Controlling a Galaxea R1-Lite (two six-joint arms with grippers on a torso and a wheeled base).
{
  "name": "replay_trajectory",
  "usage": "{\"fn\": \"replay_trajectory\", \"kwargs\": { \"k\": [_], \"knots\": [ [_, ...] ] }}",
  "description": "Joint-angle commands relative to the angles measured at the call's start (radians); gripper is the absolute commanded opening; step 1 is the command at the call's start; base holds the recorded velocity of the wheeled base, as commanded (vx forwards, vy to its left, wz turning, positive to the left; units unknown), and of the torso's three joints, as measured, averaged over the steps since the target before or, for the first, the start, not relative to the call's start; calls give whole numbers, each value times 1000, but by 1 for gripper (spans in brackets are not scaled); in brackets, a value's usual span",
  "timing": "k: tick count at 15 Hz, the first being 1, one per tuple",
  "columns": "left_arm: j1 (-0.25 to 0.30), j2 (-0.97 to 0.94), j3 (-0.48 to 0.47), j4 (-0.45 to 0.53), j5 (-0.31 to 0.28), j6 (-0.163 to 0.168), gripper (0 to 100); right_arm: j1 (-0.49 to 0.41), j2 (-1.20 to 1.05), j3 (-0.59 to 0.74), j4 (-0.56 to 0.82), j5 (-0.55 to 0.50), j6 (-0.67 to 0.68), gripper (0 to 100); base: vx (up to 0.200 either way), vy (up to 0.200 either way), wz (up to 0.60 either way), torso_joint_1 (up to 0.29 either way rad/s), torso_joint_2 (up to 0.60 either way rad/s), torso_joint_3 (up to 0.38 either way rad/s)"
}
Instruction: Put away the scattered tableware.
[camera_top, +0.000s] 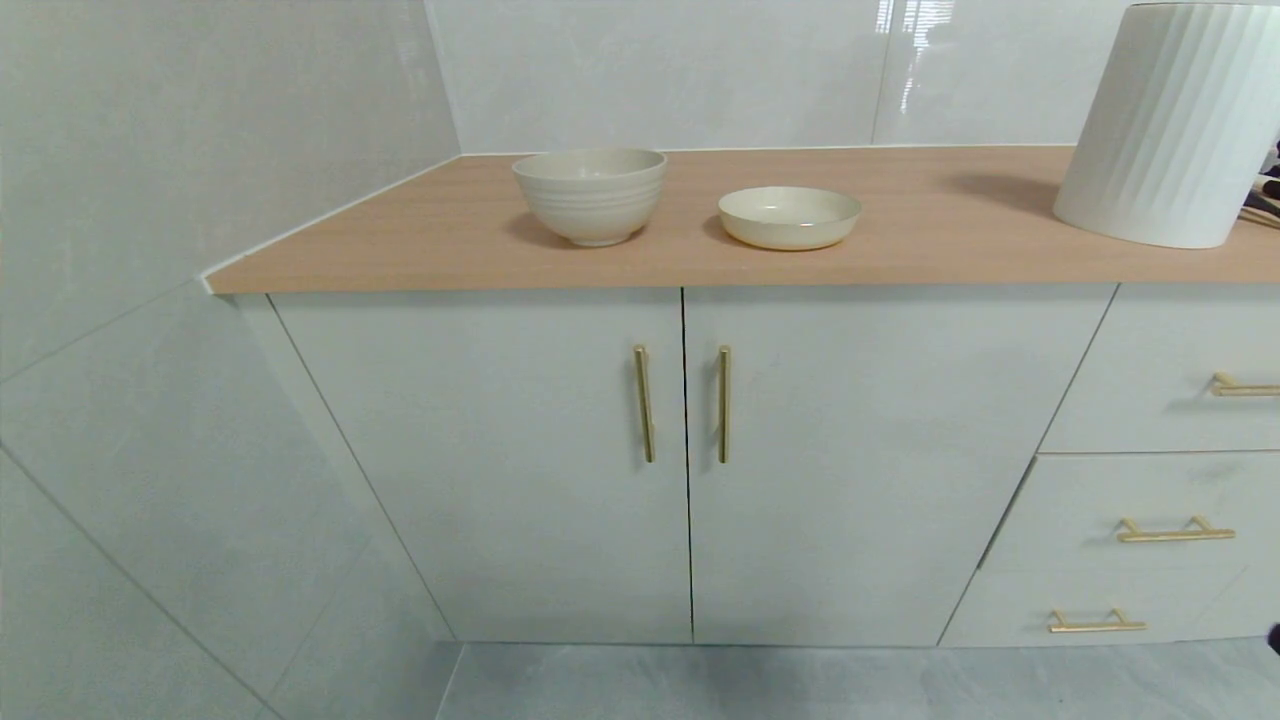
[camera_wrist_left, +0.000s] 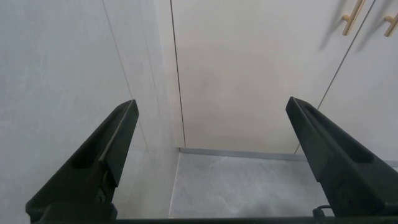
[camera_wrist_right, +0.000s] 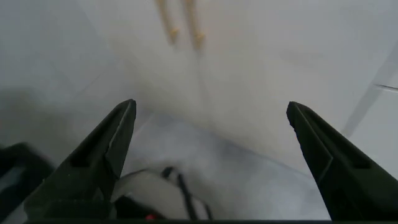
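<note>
So a deep ribbed cream bowl (camera_top: 590, 195) and a shallow cream dish (camera_top: 790, 216) sat near each other on the tan wooden countertop (camera_top: 400, 240), with the left gripper (camera_wrist_left: 211, 102) and right gripper (camera_wrist_right: 211, 103) both spread wide.

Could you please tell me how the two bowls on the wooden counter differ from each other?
The ribbed bowl is deep and tall, the shallow bowl low and flat. The ribbed bowl has rings around its wall, the shallow bowl a smooth one. Both are cream, upright and stand apart on the counter.
</note>
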Motion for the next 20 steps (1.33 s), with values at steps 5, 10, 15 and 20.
{"fn": "replay_trajectory", "kwargs": {
  "k": [5,10,15,20],
  "knots": [
    [0,2,0,0,0,0,100,293,707,-260,-247,19,39,100,0,0,0,0,0,0],
    [0,2,0,0,0,0,100,358,995,-500,-304,20,86,100,0,0,0,0,0,0],
    [0,2,0,0,0,0,100,422,1150,-576,-432,13,89,100,0,0,0,0,0,0],
    [0,2,0,0,0,0,100,453,1306,-602,-739,-144,212,100,0,0,0,0,0,0]
  ]
}}
